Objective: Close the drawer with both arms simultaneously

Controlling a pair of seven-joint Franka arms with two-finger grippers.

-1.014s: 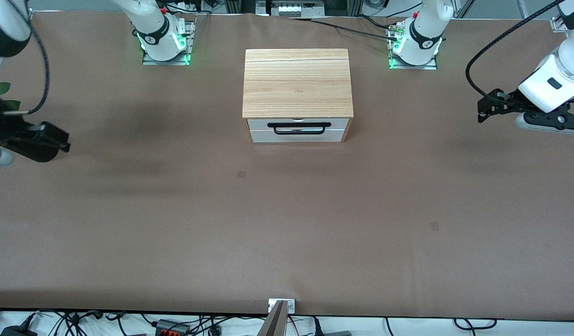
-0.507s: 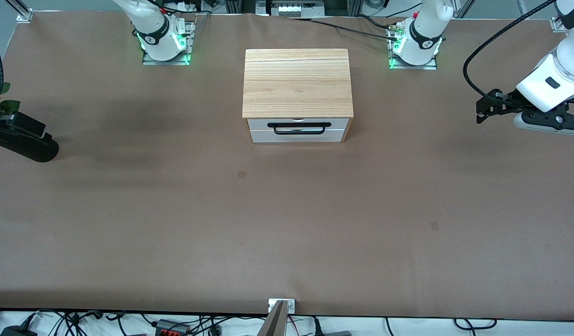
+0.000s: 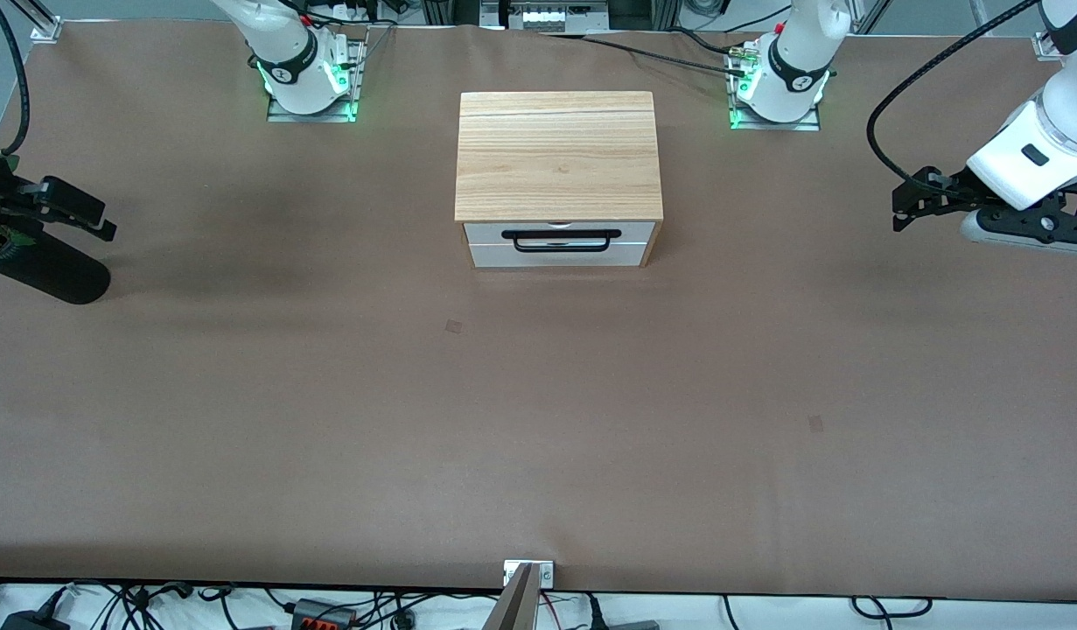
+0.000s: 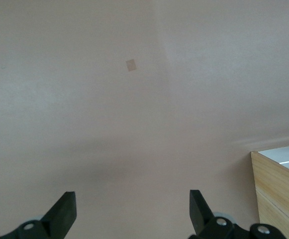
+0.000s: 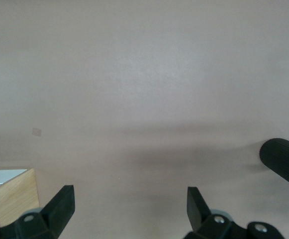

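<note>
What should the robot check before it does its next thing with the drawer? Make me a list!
1. Drawer shut? Ok: its white front sits about flush with the box.
2. Left gripper open and empty? Ok: its fingers stand wide apart with only bare table between them.
3. Right gripper open and empty? Ok: same there.
4. Grippers clear of the drawer? Ok: the left one hangs over the left arm's end of the table, the right one over the right arm's end.
5. Handle free? Ok: nothing touches it.
6. Drawer fully seated inside? Cannot tell.
</note>
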